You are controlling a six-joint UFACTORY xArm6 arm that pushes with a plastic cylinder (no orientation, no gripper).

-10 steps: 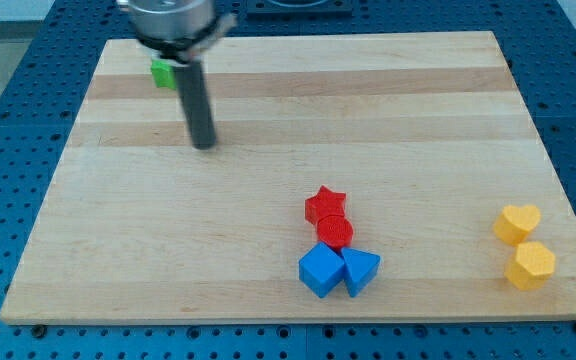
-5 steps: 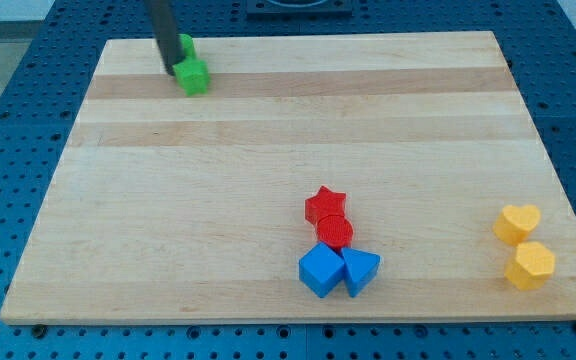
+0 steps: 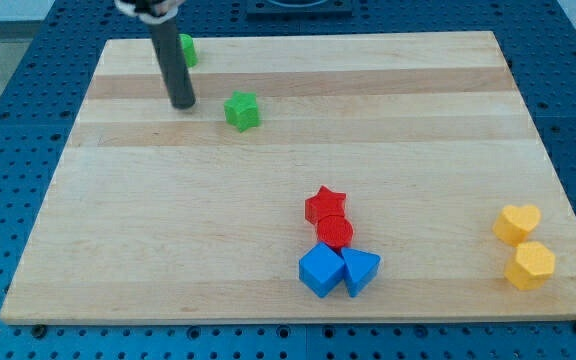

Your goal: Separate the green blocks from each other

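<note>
In the camera view, my tip (image 3: 182, 102) is seen between the two green blocks: a green star (image 3: 241, 110) to the view's right and a green block (image 3: 186, 48) near the board's top edge, partly hidden by the rod. No pincer is fitted, so no grip state can be told. The separating step is judged nearly finished; a further outward push on the star may be called for.

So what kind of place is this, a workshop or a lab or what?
Probably a robotics lab bench: a wooden board sits on a blue perforated table, and my tip stands among small coloured blocks, near a green star.
</note>
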